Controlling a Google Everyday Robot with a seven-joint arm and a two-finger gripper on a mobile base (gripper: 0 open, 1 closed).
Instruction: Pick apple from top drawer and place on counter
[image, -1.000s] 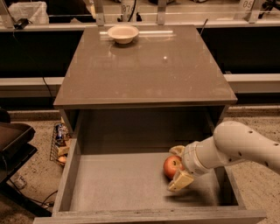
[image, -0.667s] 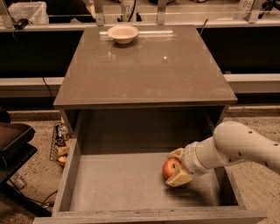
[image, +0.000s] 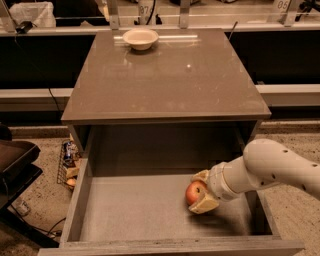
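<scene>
The red-orange apple (image: 194, 192) lies in the open top drawer (image: 130, 210), right of its middle. My gripper (image: 201, 191) reaches in from the right on a white arm, with one cream finger above the apple and one (image: 204, 204) below it, closed around it. The apple seems just above or on the drawer floor; I cannot tell which. The counter (image: 165, 75) is the glossy grey-brown top above the drawer.
A cream bowl (image: 140, 38) stands at the counter's far edge, a little left of its middle. A wire rack with snack packs (image: 68, 162) sits on the floor left of the drawer. A dark chair (image: 15, 165) is at the far left. Shelves run behind the counter.
The gripper with the apple has stayed in about the same place in the drawer. The fingers have closed around the apple.
</scene>
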